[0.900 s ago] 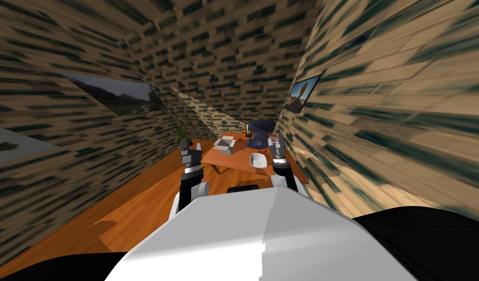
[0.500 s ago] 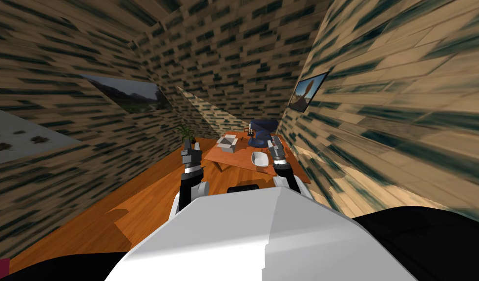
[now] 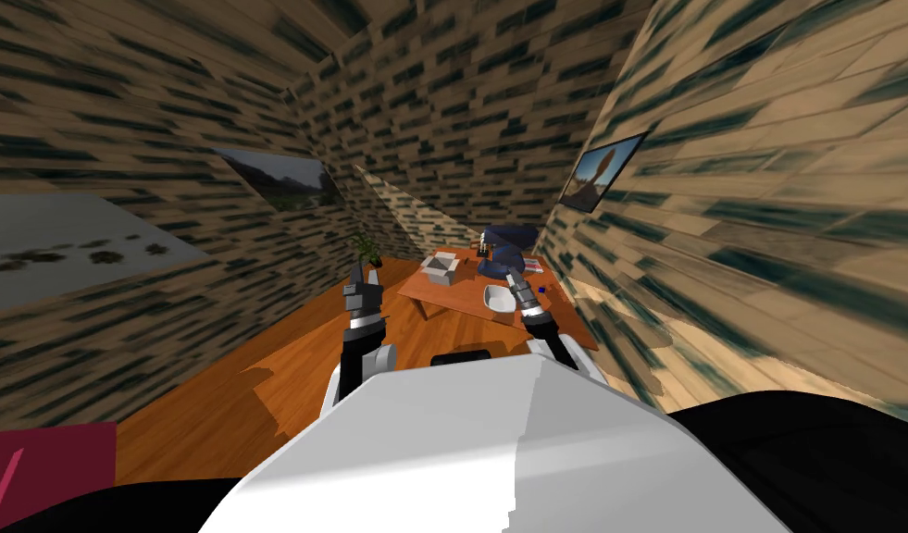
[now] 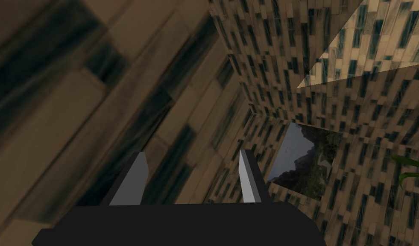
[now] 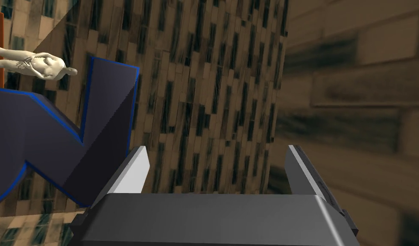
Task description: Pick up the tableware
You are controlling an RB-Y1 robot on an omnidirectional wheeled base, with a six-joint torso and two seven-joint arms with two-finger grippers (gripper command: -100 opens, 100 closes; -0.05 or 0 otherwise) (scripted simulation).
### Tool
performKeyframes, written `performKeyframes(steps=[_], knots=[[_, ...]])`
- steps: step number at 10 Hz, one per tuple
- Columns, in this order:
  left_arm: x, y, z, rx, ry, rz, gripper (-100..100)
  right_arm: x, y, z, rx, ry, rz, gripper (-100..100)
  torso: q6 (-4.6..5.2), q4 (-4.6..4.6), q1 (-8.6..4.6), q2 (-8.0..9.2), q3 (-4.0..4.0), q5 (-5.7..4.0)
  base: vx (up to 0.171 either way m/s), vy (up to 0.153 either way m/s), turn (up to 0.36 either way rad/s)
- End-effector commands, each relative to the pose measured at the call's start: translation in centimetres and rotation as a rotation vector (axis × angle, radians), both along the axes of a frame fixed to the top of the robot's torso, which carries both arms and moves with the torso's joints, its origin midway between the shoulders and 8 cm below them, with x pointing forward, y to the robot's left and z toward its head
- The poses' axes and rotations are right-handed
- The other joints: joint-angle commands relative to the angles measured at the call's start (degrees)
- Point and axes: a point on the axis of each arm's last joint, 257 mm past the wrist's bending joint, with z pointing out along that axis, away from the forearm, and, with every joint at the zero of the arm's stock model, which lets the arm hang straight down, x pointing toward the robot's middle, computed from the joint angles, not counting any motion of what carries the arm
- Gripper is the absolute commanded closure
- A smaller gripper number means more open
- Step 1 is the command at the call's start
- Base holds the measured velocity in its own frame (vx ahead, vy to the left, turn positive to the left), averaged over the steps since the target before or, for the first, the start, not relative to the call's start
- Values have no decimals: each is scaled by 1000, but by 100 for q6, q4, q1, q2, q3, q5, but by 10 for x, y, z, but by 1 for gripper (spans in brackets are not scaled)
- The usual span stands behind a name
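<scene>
The right arm (image 3: 538, 326) is held up short of the desk (image 3: 452, 298), and its right fingers (image 5: 133, 168) stand well apart with nothing between them. The white bowl (image 3: 500, 298), the tableware in question, sits on the desk well beyond those fingers, on the side toward the left arm. It is still out of reach, and the fingers do not touch its rim. On the other side of the right fingers a small blue item (image 3: 541, 289) lies on the desk, well beyond them, too small to name. Straight ahead of the right fingers, further along the desk, stands a big dark blue shape (image 3: 509, 245) with bright blue edges. The right wrist camera catches a pale figurine (image 5: 37, 64) just past it. A white open box (image 3: 440, 268) sits well apart from the right fingers, beyond the bowl and over toward the left arm's side. Over there the left arm (image 3: 359, 338) is held up short of the desk, above the wooden floor (image 3: 257, 389). Its left fingers (image 4: 247, 177) are spread apart too, and they grip nothing. A green potted plant (image 3: 368, 248) stands beyond the left fingertips near the wall.
</scene>
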Motion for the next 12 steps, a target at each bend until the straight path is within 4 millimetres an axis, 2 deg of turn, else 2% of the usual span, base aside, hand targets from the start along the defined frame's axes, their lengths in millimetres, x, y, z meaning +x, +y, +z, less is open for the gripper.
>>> performKeyframes(steps=[1, 2, 3, 5, 6, 8, 9, 11, 12], knots=[[0, 0, 0, 0, 0, 0, 0, 2, -4, -23, -96, 60, -7, -100, 0, 0, 0, 0, 0, 0, -69, 82, 197], [0, 0, 0, 0, 0, 0, 0, 3, -9, -40, -156, 98, -14, -100, 0, 0, 7, -1, -1, 2, -65, 93, 177], [0, 0, 0, 0, 0, 0, 0, 3, -9, -40, -166, 100, -10, -100, 0, 0, 12, -2, -1, 3, -51, 53, 54], [0, 0, 0, 0, 0, 0, 0, 4, -23, -76, -307, 183, -19, -100, 0, -1, -6, -7, -4, -1, -47, 60, 163], [0, 0, 0, 0, 0, 0, 0, 4, -23, -76, -311, 184, -17, -100, 1, -2, 2, -10, -6, 0, -31, 54, 48], [0, 0, 0, 0, 0, 0, 0, 1, -39, -113, -458, 267, -22, -100, 1, -2, -1, -10, -6, 0, -42, 74, 155], [0, 0, 0, 0, 0, 0, 0, 0, -40, -116, -467, 273, -20, -100, 1, -2, 6, -10, -6, 2, -26, 67, 65], [0, 0, 0, 0, 0, 0, 0, -8, -61, -157, -618, 366, -15, -100, 1, -4, -2, -18, -10, 0, -18, 76, 184], [0, 0, 0, 0, 0, 0, 0, -9, -61, -159, -630, 368, -13, -100, 1, -4, 6, -18, -10, 2, -10, 69, 33]])
